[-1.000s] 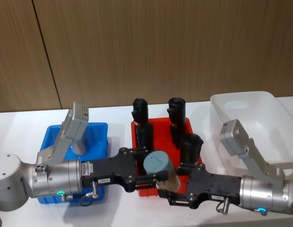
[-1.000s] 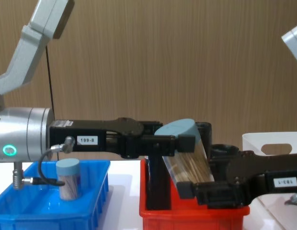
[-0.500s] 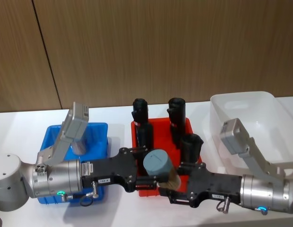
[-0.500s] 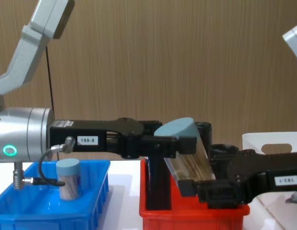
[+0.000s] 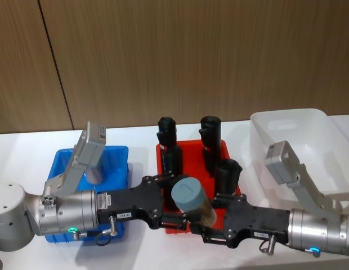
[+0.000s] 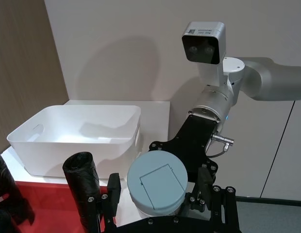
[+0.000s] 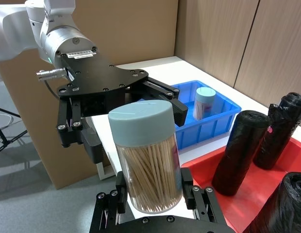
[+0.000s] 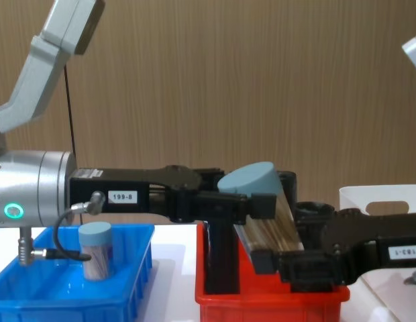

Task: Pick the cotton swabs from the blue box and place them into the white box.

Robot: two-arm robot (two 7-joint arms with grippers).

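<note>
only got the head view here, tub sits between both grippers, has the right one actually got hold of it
Observer: Yes. In the right wrist view the right gripper is shut on the base of the cotton swab tub.
Operator: where is the left one on it
Observer: In the chest view the left gripper is at the lid end, and the tub leans with its lid toward the robot's left.
Operator: anything else in the blue box
Observer: The chest view shows a second tub standing upright in the blue box.
</note>
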